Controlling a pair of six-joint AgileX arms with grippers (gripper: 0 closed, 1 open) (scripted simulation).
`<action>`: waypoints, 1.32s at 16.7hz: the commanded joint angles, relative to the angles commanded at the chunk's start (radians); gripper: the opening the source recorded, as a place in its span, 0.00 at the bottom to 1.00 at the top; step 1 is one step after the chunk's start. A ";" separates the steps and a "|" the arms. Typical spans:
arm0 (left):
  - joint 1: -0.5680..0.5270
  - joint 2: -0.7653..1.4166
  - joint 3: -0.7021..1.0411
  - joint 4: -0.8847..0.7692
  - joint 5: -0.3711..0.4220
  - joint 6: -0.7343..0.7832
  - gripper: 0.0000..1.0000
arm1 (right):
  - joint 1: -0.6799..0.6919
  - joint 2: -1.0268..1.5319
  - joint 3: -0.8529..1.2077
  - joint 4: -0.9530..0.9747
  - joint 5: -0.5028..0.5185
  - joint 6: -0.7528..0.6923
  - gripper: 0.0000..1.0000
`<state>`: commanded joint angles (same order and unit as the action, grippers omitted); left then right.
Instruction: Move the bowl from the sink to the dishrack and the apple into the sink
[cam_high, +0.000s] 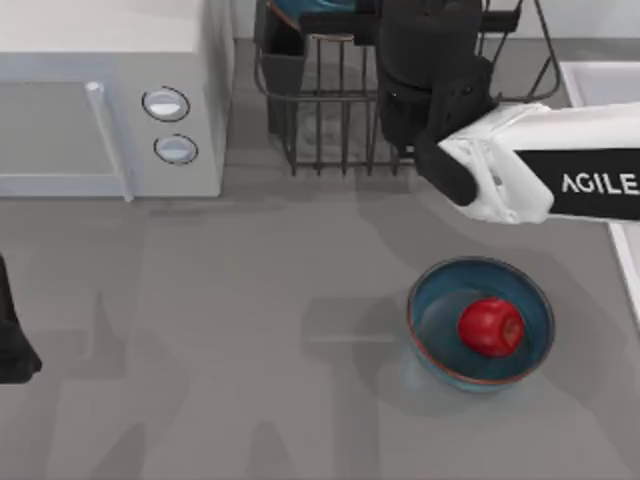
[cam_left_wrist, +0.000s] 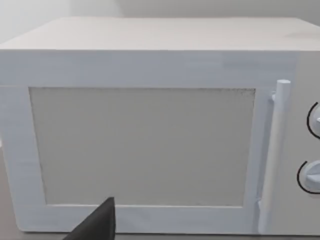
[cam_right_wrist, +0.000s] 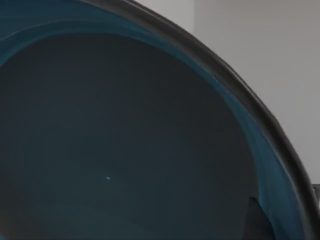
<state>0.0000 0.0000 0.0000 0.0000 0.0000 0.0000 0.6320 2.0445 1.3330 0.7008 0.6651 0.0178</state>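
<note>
- The boxy white microwave (cam_high: 110, 100), with two round knobs, is sitting at the bench's (cam_high: 200, 350) far left corner.
- The left gripper (cam_high: 12, 345) is idling at the left edge.
- The dark wire dishrack (cam_high: 330, 110) is standing at the far edge, a glazed teal bowl (cam_right_wrist: 125, 140) looming close before the right wrist.
- The right gripper (cam_high: 425, 40) is holding it over the rack.
- Near the right edge, a second bowl (cam_high: 482, 322) is cradling the glossy red apple (cam_high: 490, 326).
- The white sink (cam_high: 600, 85) is lining the right edge.

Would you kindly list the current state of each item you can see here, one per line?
Bowl at dishrack: held above the rack by the right gripper, seen close up by the right wrist view.
Bowl on table: upright, holding the apple.
Apple: resting inside the bowl on table.
Dishrack: upright beside the microwave.
Microwave: door closed.
Sink: at the table's right edge.
Right arm: reaching over the dishrack.
Left arm: parked at the left edge.
</note>
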 joint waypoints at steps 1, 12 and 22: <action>0.000 0.000 0.000 0.000 0.000 0.000 1.00 | 0.000 0.000 0.000 0.000 0.000 0.000 0.30; 0.000 0.000 0.000 0.000 0.000 0.000 1.00 | 0.000 0.000 0.000 0.000 0.000 0.000 1.00; 0.000 0.000 0.000 0.000 0.000 0.000 1.00 | -0.014 -0.030 -0.021 -0.016 -0.004 0.004 1.00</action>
<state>0.0000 0.0000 0.0000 0.0000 0.0000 0.0000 0.6183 2.0146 1.3124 0.6847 0.6609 0.0220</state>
